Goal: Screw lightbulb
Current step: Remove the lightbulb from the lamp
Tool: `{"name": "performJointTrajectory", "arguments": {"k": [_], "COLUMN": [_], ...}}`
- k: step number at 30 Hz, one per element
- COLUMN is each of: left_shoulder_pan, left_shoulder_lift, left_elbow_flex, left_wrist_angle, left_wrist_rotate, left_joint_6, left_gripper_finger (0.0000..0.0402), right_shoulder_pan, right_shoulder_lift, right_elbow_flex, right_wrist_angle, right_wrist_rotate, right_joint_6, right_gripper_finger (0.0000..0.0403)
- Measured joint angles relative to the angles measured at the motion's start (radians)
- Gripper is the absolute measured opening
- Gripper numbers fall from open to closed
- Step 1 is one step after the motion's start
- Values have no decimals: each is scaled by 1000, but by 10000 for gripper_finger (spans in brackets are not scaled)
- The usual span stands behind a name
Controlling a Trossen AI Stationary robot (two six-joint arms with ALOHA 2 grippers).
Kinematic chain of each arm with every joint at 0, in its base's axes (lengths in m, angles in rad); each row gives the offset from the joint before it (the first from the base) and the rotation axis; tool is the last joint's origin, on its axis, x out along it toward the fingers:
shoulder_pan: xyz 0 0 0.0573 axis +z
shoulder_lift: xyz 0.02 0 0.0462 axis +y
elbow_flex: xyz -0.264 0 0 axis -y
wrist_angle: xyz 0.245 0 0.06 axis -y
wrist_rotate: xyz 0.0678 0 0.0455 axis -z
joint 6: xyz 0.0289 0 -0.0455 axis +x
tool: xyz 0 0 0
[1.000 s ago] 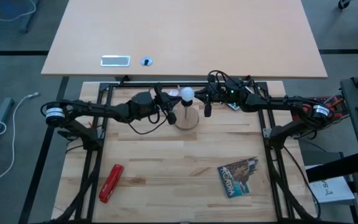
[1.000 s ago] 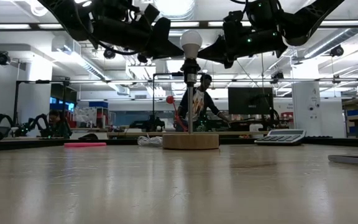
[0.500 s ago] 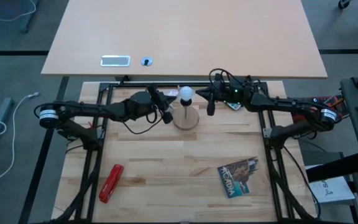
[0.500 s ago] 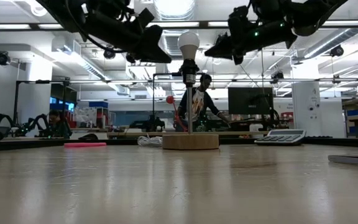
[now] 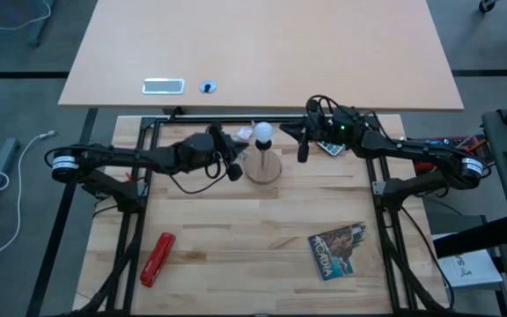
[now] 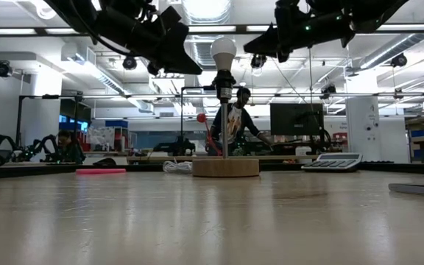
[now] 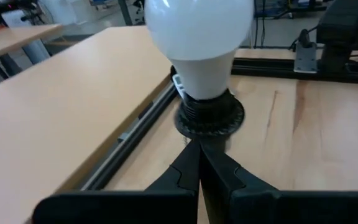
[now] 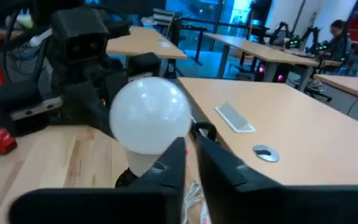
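The white lightbulb [image 5: 262, 134] stands upright in the black socket [image 7: 210, 115] on top of the thin post of the round wooden disc [image 5: 265, 169], which rests flat on the table. It also shows in the low view [image 6: 223, 51]. My left gripper [image 7: 199, 144] is shut and empty, just to the left of the socket at bulb height [image 5: 236, 161]. My right gripper [image 8: 189, 138] is shut with only a slit between its fingers and empty. It hangs to the right of the bulb [image 5: 294, 141], at bulb height [image 6: 250, 50].
A red tool [image 5: 157, 258] lies near the front left and a booklet [image 5: 340, 249] near the front right. A calculator [image 6: 332, 162] lies at the back right, under my right arm. A whitish wrapper [image 5: 243, 132] lies behind the disc. People show in the room beyond.
Both grippers have drawn back from the bulb's base, where they stood close on either side. The left has gone a little toward the table's left edge; the right has gone toward the right edge and up. The bulb stays upright in the socket.
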Motion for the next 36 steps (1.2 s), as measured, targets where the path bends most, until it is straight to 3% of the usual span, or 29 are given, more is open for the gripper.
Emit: {"name": "performJointTrajectory", "arguments": {"k": [4,11,17,23,36], "left_shoulder_pan": [-22,-39,-38,-24,-23], "left_shoulder_lift": [0,0,5,31,56], "left_elbow_flex": [0,0,-1,-1,-14], "left_wrist_angle": [-9,-1,120,150,154], "left_wrist_rotate": [-7,-130,-134,-127,-101], "left_joint_6": [-33,-46,26,92,38], "left_gripper_finger": [0,0,0,0,0], "right_shoulder_pan": [12,22,22,31,37], "right_shoulder_lift": [11,34,35,90,198], "right_elbow_flex": [35,54,54,54,53], "right_wrist_angle": [-71,-101,-99,-85,91], "right_wrist_rotate": [-1,-2,-1,0,-1], "right_joint_6": [-43,17,82,108,91], "right_gripper_finger": [93,238,331,347,344]}}
